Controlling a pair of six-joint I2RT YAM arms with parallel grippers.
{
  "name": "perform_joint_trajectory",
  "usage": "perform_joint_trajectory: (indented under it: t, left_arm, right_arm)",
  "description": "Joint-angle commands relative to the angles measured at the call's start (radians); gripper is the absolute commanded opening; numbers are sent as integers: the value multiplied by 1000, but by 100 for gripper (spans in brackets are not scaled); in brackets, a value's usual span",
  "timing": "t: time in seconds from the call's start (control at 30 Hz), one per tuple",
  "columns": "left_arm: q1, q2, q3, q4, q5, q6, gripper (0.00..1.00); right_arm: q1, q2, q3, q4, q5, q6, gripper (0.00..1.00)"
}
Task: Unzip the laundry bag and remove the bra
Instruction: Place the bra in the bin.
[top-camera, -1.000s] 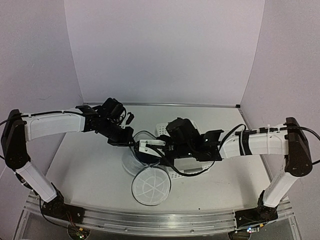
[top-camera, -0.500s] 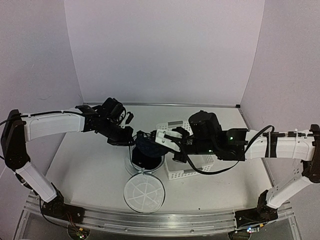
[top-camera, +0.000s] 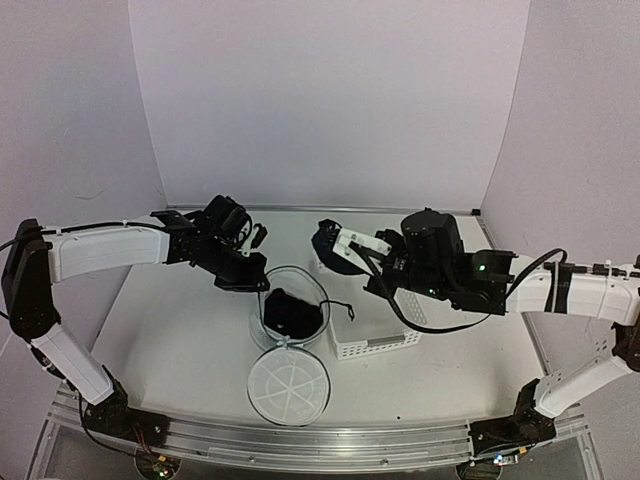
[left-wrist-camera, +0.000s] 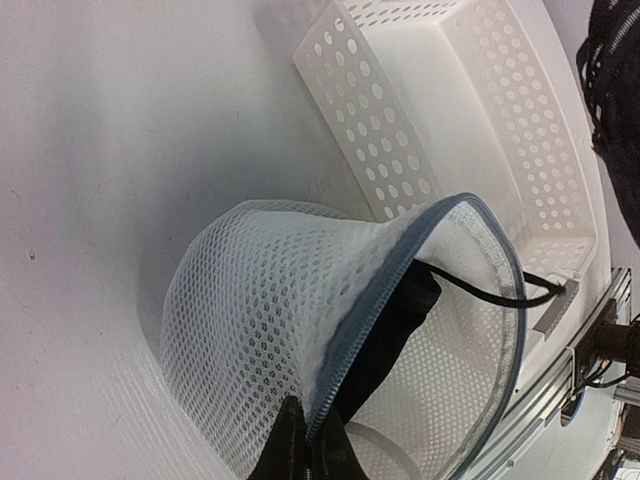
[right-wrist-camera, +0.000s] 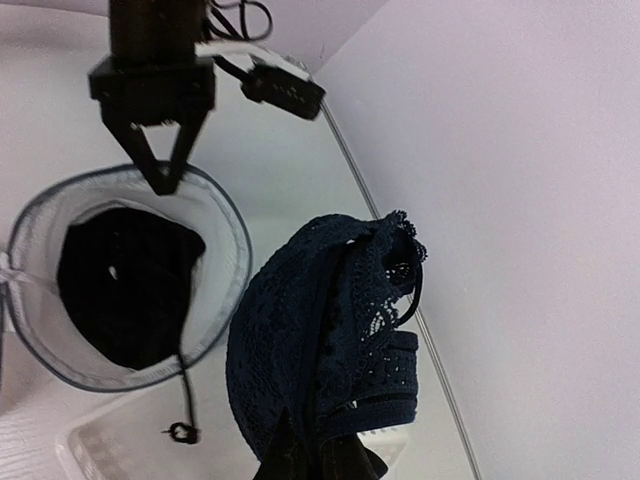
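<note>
Nearest the arms, the bag's round spoked end panel (top-camera: 288, 388) lies flat on the surface (top-camera: 180, 340), folded out from the opened bag (left-wrist-camera: 260, 300). The bag stands just behind it, mouth up and zip undone. A black garment (top-camera: 290, 315) sits inside, and one thin strap (top-camera: 340, 305) trails over the rim toward the basket (top-camera: 380, 347) just to the right.

The left gripper (top-camera: 258, 285) is pressed together on the bag's far rim, pinching the mesh at the zip edge.

Farther back, the right gripper (top-camera: 343, 245) pinches the bra (top-camera: 328, 247), a dark lace piece. The bra hangs clear of the bag, in the air over the basket's far end and near the back wall. In the right wrist view, the lace cups drape from the clamped fingers.
</note>
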Motion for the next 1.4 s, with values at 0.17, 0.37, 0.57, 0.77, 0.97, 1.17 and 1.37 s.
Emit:
perform_joint_trajectory:
  t: [0.17,0.37,0.57,0.77,0.97,1.17,1.37]
  left_arm:
    - [-2,-14,17,9,-10,8,0]
    - [-2,-19,20,10,-8,9,0]
    - [-2,-30,17,9,-5,8,0]
    - [-2,-42,11,8,-6,8,0]
    - [-2,-42,9,8,-10,9,0]
    - [-2,-33,13,8,-4,10,0]
    - [-2,-31,19,9,5,12,0]
  right_arm:
    - [-121,131,16,72,118,-19,0]
    - [-174,291,71,96,94,-19,0]
    - [-223,446,130,125,88,-2,0]
    - [-242,535,161,138,77,15,5]
    - [-242,459,128,143,27,60,47]
    - [-242,281,102,39,-109,125,52]
    - [-242,88,71,-47,-365,214,54]
